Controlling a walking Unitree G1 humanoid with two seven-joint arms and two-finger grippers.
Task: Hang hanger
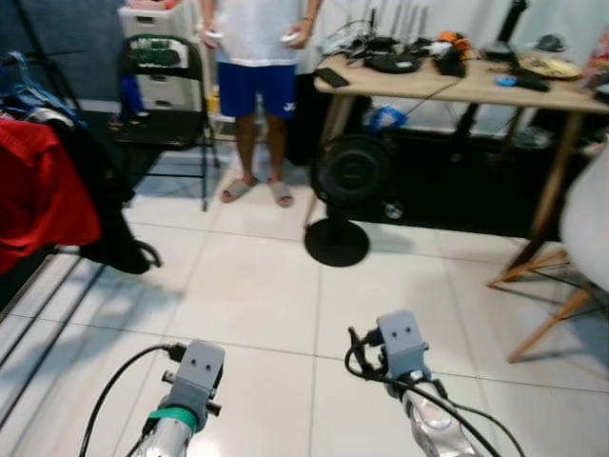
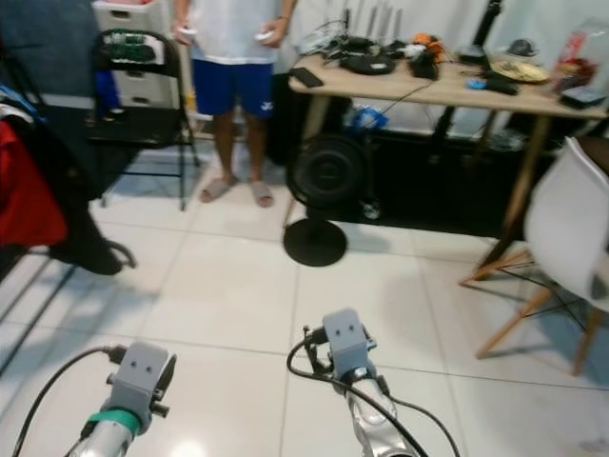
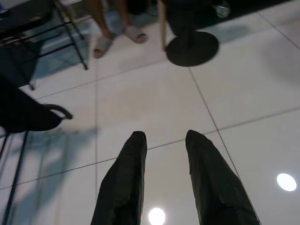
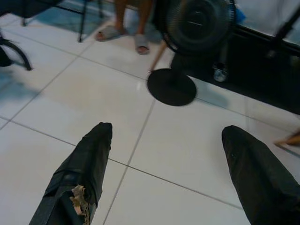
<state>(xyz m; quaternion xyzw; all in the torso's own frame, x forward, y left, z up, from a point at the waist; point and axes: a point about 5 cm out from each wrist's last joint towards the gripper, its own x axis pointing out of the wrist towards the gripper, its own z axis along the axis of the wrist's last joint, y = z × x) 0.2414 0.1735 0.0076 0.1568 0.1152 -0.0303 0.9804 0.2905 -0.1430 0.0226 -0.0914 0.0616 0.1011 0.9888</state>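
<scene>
The person [image 1: 255, 90] is cut off above the chest, the red garment [image 1: 38, 190] by the left edge.

Open tiled floor [image 1: 276, 295] lies ahead. A floor fan [image 1: 347, 190] and person [image 1: 257, 95] stand beyond; hung clothes [image 1: 43, 190] crowd the left.

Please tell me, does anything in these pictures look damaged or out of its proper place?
Yes. On the right gripper, the covering of one finger is torn, with a frayed pale patch at its edge. Otherwise, nothing looks spilled or toppled on the tiled floor.
</scene>
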